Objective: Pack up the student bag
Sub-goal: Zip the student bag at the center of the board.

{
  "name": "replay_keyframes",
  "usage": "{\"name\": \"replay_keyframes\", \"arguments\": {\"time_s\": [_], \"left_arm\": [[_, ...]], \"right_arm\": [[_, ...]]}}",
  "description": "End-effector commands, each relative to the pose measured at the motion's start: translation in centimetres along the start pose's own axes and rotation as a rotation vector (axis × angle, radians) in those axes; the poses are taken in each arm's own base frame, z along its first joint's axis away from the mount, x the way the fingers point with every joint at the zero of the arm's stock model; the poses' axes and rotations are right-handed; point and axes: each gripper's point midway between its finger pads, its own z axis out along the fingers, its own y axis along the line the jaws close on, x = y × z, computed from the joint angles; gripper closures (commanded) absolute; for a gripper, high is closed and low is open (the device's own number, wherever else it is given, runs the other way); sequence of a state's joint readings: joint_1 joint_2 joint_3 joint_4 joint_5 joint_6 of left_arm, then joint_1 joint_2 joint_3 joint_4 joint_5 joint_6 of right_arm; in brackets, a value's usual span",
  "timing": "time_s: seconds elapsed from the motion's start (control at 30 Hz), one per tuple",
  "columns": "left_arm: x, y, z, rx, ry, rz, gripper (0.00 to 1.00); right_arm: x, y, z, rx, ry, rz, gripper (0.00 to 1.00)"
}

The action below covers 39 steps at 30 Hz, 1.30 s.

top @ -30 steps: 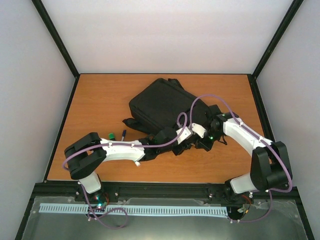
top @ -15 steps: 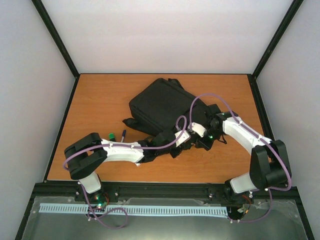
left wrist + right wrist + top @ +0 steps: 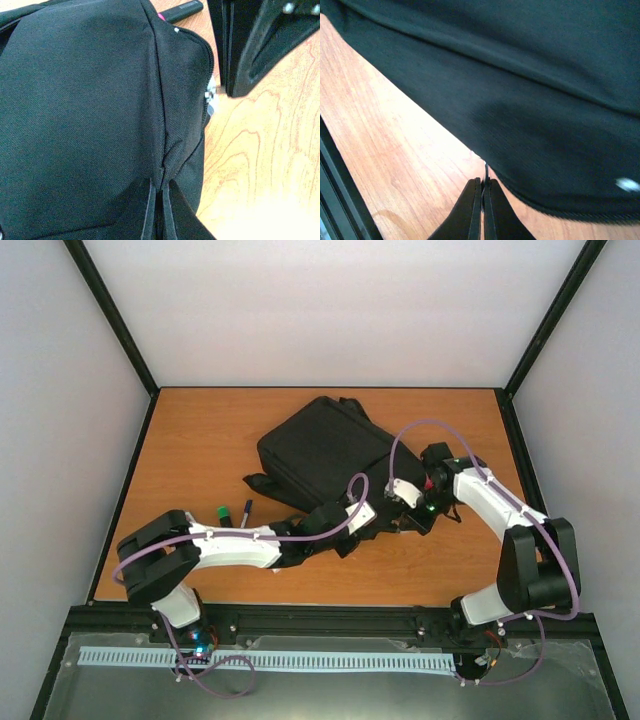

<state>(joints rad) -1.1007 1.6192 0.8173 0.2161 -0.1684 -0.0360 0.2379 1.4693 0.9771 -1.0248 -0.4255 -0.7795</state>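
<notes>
Bag (image 3: 322,452) lies flat and askew on desk (image 3: 200,430), with both arms working at its near edge. A zip slider (image 3: 209,95) shows at bag's near-right corner. Cannot tell whether the zip is run open there.

Change: left fingers (image 3: 159,192), half apart a second ago, are now closed on a pinched ridge of bag cloth just beside the zip seam, and the fabric puckers into them. Left elbow has swung back a little from bag. Right fingers (image 3: 481,187) stay pressed together, tips at bag's hem on its right side. A thin dark sliver sits at the tips. It may be cord, strap end or hem, and I cannot tell whether they hold it. Bag itself has not shifted.

Reading: a hold on the cloth is only just made, likely to brace or lift the flap so the zip can be worked. Packing proper looks not begun: marker (image 3: 222,511) and pen (image 3: 246,508) lie on desk just beside bag's near-left corner, outside it.

Risk: a thin pinch of soft cloth may slip once pulled.
</notes>
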Motion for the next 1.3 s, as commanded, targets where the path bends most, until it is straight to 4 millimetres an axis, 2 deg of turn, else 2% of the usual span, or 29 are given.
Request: {"name": "replay_keyframes", "arguments": {"time_s": [0.0, 0.33, 0.63, 0.77, 0.9, 0.93, 1.03, 1.13, 1.2, 1.27], "left_arm": [[1.0, 1.5, -1.4, -0.065, 0.039, 0.013, 0.99], [2.4, 2.6, -3.7, -0.108, 0.071, -0.018, 0.99], [5.4, 4.3, -6.5, -0.187, 0.153, -0.088, 0.99], [6.8, 5.6, -8.0, -0.259, 0.165, -0.138, 0.99], [7.5, 6.5, -9.1, -0.306, 0.153, -0.206, 0.96], [7.6, 6.4, -9.3, -0.303, 0.150, -0.229, 0.91], [7.4, 6.5, -10.1, -0.309, 0.135, -0.328, 0.45], [6.7, 7.6, -11.6, -0.364, 0.102, -0.477, 0.15], [6.3, 8.3, -12.6, -0.388, 0.074, -0.586, 0.03], [6.0, 9.1, -13.4, -0.389, 0.046, -0.701, 0.00]], "right_arm": [[1.8, -1.8, -1.2, 0.053, 0.058, 0.036, 0.97], [2.2, -5.6, -1.2, 0.116, 0.049, 0.080, 0.97], [2.1, -8.8, 0.0, 0.144, 0.054, 0.102, 0.97], [1.6, -9.6, 0.3, 0.143, 0.043, 0.107, 0.97], [0.9, -9.2, 0.4, 0.112, 0.008, 0.103, 0.97], [0.7, -9.0, 0.4, 0.102, -0.003, 0.102, 0.97], [0.1, -7.9, 0.5, 0.060, -0.042, 0.112, 0.97], [0.1, -6.6, 1.0, 0.047, -0.049, 0.098, 0.97], [0.1, -6.0, 1.3, 0.058, -0.048, 0.075, 0.97], [0.2, -5.3, 1.7, 0.061, -0.042, 0.057, 0.97]]}}
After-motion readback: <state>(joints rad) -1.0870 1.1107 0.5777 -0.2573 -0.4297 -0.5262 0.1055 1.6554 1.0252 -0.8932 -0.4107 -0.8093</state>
